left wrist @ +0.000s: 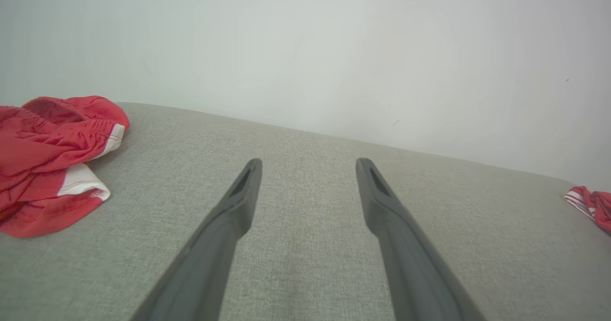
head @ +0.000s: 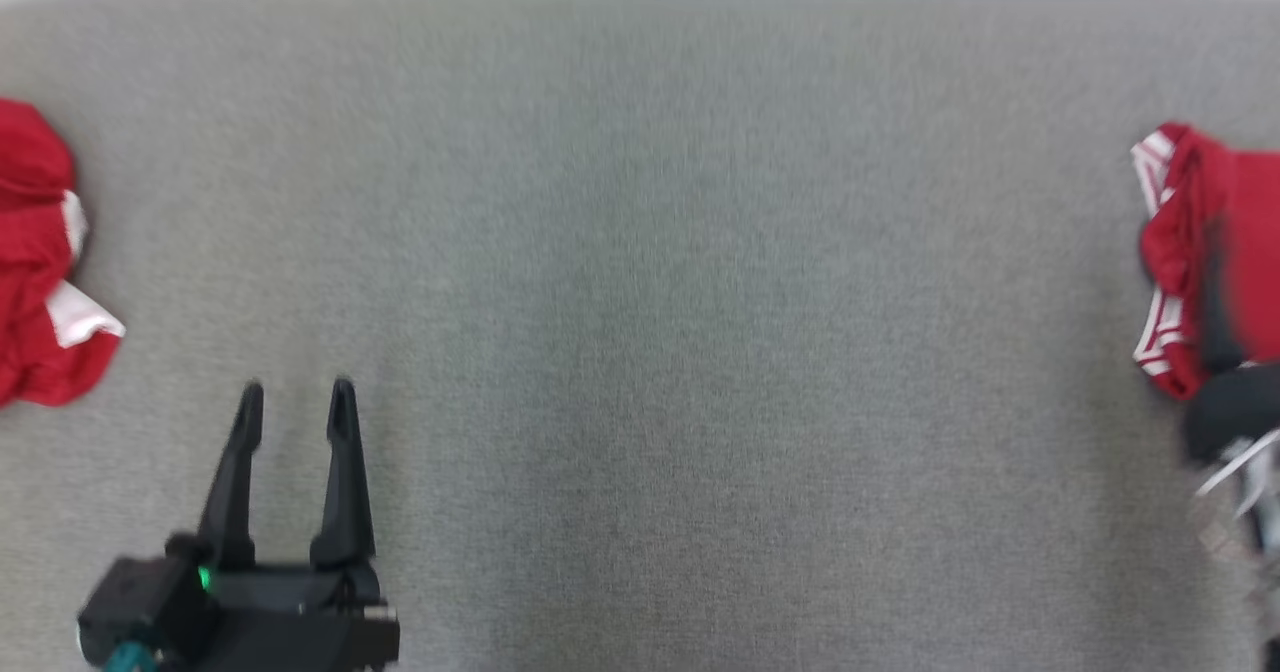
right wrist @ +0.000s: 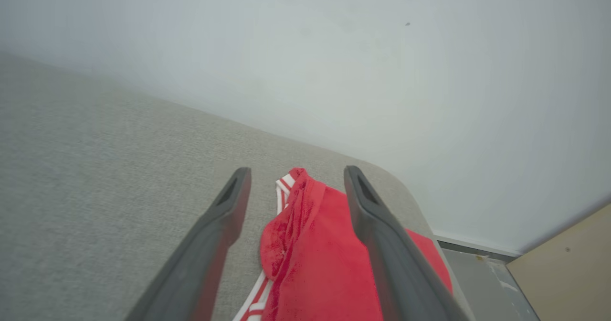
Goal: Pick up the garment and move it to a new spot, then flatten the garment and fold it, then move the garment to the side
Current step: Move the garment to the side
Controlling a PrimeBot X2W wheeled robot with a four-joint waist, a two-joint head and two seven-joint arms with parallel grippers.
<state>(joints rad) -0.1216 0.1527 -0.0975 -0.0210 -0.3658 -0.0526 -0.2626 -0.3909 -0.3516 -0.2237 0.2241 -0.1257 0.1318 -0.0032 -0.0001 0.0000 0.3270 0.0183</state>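
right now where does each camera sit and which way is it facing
head view: above, facing down on the grey surface; left gripper lower left, open
left wrist view: low behind its fingers, facing the white wall; crumpled red garment left
right wrist view: behind the right gripper, open, over the striped red garment
all three share that garment

The left gripper sits at the lower left of the head view, with both dark fingers pointing up the frame and spread apart, so the jaws are open. A green indicator is lit on its black wrist housing. The right gripper, seen in its own wrist view, holds its two fingers wide apart, jaws open. In the head view the right arm appears at the right edge as a dark, blurred shape — pose not readable.
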